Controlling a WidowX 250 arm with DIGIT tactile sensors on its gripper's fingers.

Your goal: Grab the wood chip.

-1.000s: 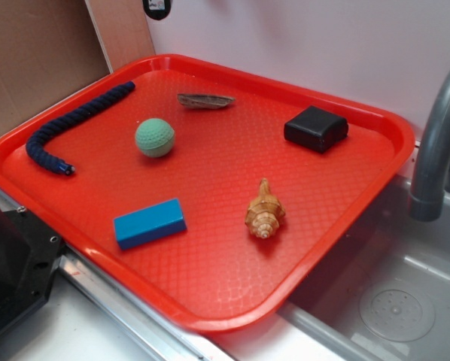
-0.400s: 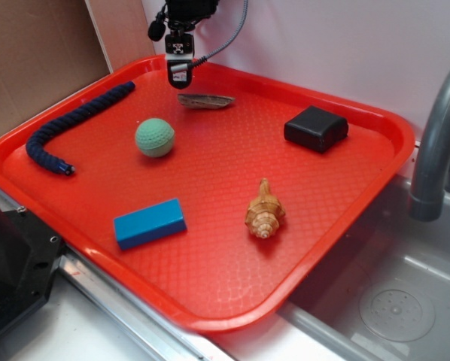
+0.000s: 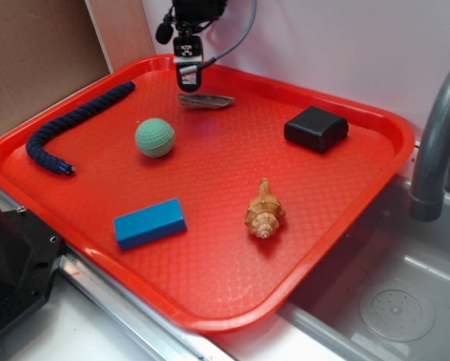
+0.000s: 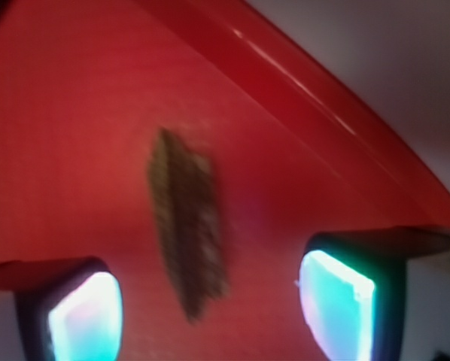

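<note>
Overhead, open pincer [image 3: 188, 81] hovers above wood chip [image 3: 205, 101] near tray [image 3: 375, 120] rim.

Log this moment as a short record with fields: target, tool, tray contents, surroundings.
target: wood chip, flat on the red tray near its far rim, untouched
tool: tool above the chip's left end, open; in the wrist view the chip lies between the fingers
tray contents: blue rope, green ball, black box, blue block, seashell
surroundings: grey faucet, sink

Wood chip [image 4: 187, 226] blurred (wrist view).
</note>
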